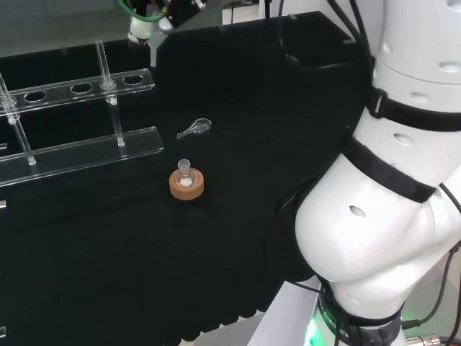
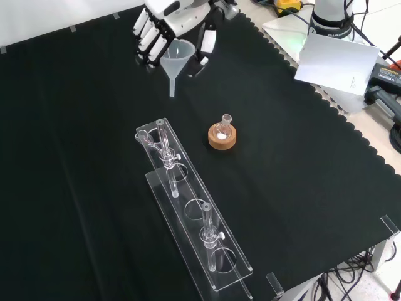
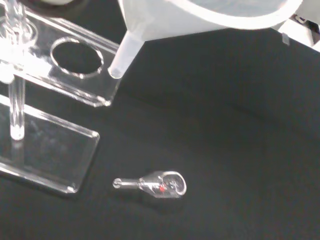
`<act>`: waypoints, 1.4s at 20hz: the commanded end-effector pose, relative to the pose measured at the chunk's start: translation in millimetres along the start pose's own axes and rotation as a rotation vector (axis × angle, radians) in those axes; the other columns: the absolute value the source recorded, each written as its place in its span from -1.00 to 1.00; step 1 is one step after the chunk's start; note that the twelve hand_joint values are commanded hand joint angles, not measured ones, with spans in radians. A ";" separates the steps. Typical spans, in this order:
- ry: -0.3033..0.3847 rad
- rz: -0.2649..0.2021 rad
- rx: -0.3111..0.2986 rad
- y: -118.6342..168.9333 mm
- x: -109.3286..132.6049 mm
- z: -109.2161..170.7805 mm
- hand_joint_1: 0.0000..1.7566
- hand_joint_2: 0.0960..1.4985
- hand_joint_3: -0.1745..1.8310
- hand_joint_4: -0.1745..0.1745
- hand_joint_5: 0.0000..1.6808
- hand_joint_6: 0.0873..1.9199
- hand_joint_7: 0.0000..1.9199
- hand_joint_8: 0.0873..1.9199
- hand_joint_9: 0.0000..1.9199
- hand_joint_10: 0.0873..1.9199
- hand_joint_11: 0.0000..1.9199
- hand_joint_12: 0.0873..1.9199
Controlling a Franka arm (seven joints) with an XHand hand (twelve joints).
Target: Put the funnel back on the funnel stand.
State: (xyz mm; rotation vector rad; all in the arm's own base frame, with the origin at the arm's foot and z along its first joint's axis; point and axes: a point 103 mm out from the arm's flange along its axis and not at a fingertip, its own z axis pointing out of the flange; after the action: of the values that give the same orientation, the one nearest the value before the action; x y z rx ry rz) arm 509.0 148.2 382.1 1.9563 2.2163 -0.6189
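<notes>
No legible text, labels, numbers or signs on the glassware, funnel or stand

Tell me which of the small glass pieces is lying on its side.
The small clear glass scoop-shaped piece lies flat on the black cloth. The small glass flask stands upright in its cork ring.

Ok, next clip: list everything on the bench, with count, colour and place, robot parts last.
Funnel: one, translucent white, held above the cloth, front view top.
Funnel stand: one, clear acrylic, with round holes, front view centre-left.
Small flask: one, clear, upright in the cork ring.
Cork ring: one, tan, mid-cloth.
Small glass piece: one, clear, lying beside the stand's end.
Black cloth: one, covers the bench.
Hand: black and white, curled round the funnel.
Arm links: white, head view right.
</notes>
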 end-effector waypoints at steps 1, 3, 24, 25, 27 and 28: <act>-0.014 -0.048 -0.003 22.1 15.8 -5.9 -0.04 0.01 -0.32 0.06 -0.13 -0.47 -0.42 -0.38 -0.04 -0.67 -0.25 0.16; -0.017 -0.051 0.000 26.0 18.0 -4.4 -0.04 0.01 -0.32 0.06 -0.13 -0.47 -0.42 -0.38 -0.04 -0.67 -0.25 0.16; 0.032 -0.101 0.027 70.3 24.7 20.8 -0.04 0.02 -0.32 0.07 -0.13 -0.46 -0.42 -0.38 -0.04 -0.66 -0.25 0.17; 0.036 -0.103 0.028 72.0 25.8 22.6 -0.04 0.02 -0.32 0.07 -0.13 -0.46 -0.42 -0.38 -0.04 -0.66 -0.25 0.17; 0.037 -0.109 0.032 75.6 29.1 26.7 -0.04 0.02 -0.32 0.06 -0.13 -0.46 -0.42 -0.38 -0.04 -0.66 -0.25 0.17; 0.035 -0.112 0.035 77.4 30.6 28.8 -0.04 0.02 -0.32 0.06 -0.13 -0.46 -0.42 -0.38 -0.04 -0.66 -0.25 0.17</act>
State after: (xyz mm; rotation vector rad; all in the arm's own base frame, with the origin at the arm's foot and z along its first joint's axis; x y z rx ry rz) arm 569.7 169.2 336.7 1.8919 2.3493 -0.6422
